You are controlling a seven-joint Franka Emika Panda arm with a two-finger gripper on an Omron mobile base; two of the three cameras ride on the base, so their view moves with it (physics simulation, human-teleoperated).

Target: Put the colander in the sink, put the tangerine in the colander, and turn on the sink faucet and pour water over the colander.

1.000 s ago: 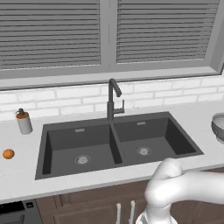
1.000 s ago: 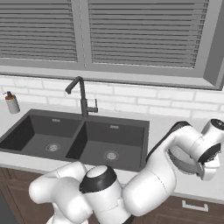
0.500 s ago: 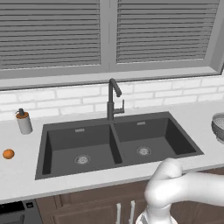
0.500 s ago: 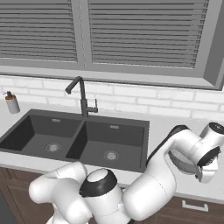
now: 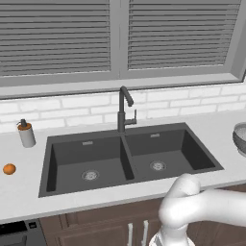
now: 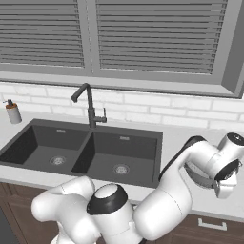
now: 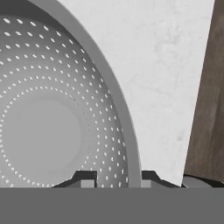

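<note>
Two dark fingertips of the end effector (image 7: 111, 178) stand on either side of the rim of the round, finely perforated silver-white metal colander (image 7: 52, 127), one inside the bowl and one outside, still open around that rim. The colander sits on the pale speckled countertop (image 7: 166, 78), to the right of the dark grey double-basin sink (image 5: 129, 158) and well apart from it. I judge it light and stiff but smooth, so a pinch on the thin rim may let it tilt or slip; a firm, level hold matters. Toward the sink, the tall dark gooseneck faucet (image 5: 124, 109) rises behind the divider, clear of a low path. Far left of the sink lie the small orange tangerine (image 5: 9, 169) and a grey soap dispenser bottle (image 5: 26, 134).
</note>
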